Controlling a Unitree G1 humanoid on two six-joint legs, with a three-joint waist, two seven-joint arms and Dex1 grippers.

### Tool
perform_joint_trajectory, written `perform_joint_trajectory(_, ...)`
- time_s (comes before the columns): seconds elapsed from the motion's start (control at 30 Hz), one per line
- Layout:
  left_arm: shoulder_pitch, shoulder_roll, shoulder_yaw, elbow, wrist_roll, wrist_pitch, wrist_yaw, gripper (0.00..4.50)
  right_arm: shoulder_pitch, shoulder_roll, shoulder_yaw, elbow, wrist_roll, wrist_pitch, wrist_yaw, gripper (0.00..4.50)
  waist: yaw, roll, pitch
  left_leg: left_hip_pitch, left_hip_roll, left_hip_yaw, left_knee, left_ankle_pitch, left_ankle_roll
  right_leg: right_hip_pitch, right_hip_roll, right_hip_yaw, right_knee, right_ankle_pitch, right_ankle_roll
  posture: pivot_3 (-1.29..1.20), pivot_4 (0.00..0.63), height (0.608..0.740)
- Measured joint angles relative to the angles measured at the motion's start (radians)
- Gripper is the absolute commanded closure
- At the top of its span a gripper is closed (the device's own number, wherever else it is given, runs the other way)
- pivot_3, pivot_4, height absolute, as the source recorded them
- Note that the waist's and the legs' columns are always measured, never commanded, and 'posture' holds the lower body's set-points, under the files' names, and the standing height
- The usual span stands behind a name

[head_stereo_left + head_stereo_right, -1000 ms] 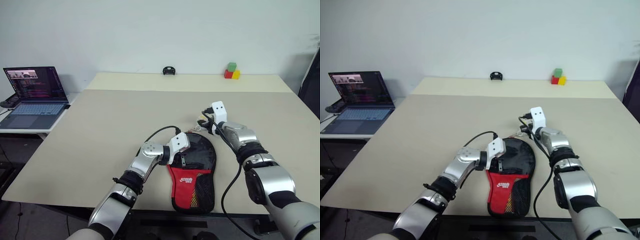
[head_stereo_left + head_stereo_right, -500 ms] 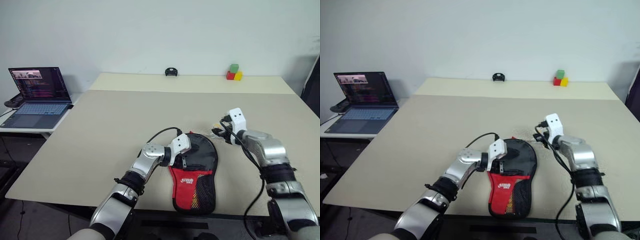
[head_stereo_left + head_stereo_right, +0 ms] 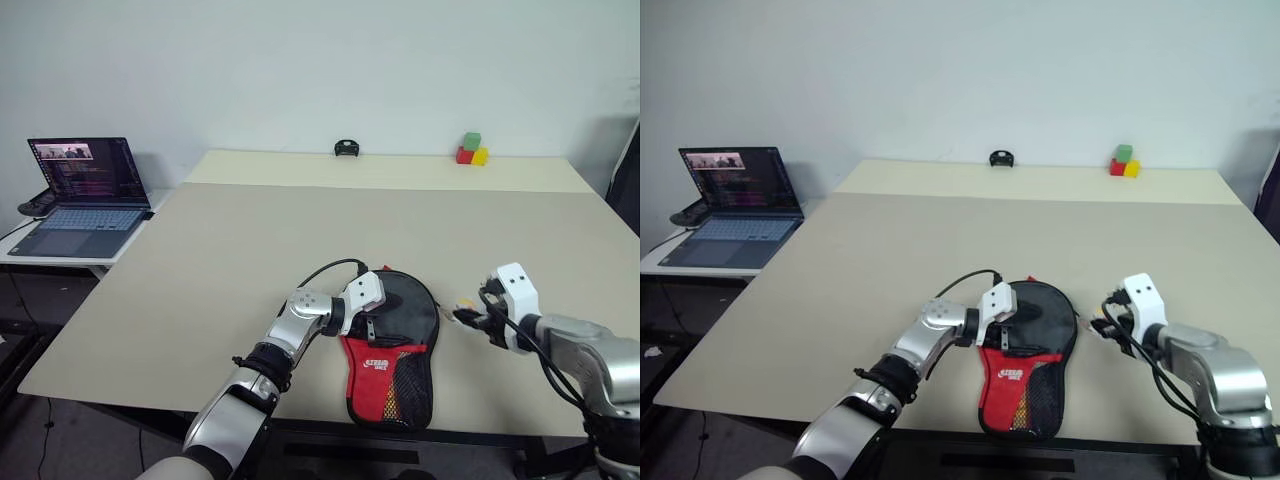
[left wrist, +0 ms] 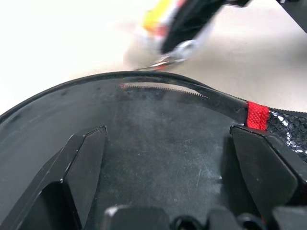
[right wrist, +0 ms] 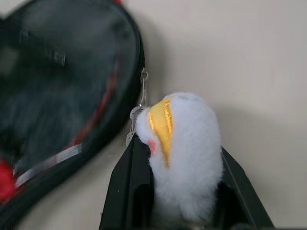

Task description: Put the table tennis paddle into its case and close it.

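Right claw [image 5: 168,191]: clamped on white plush zip charm [image 5: 180,143], dragged from far rim around case [image 3: 395,345], zipping it.
Left claw [image 4: 163,167]: spread wide, pressing the case flat.

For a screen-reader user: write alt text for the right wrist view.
The right gripper is shut on a fluffy white plush charm with a yellow stripe, linked by a small metal chain to the edge of the black case, which lies on the beige table.
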State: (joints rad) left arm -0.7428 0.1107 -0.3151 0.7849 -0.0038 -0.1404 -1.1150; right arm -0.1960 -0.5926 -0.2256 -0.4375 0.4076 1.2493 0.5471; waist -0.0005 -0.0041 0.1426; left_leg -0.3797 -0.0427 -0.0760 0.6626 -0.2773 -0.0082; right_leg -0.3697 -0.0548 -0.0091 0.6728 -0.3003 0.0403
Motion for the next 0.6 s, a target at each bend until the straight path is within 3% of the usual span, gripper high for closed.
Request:
perform_joint_trajectory(0.3,-0.011,-0.013,-0.001,0.024,0.007,-0.006,-0.01,0.0,0.215,-0.073,-0.096,-0.213,0.171,0.128,0.074,3.83,0.004,-0.003,-0.002,0.0,-0.001,-0.001,0.0,-0.001,0.002,0.002,0.001,-0.002,-0.003,-0.001,0.001,0.0,0.15,0.74)
perform_joint_trajectory(0.6,-0.01,-0.034,-0.017,0.038,0.009,-0.022,-0.035,0.0,0.4,-0.152,-0.137,-0.332,0.278,0.065,0.133,3.83,0.02,-0.004,-0.005,0.003,-0.002,-0.004,-0.001,-0.006,0.008,0.013,0.001,-0.005,-0.015,-0.003,0.004,0.0,0.15,0.74)
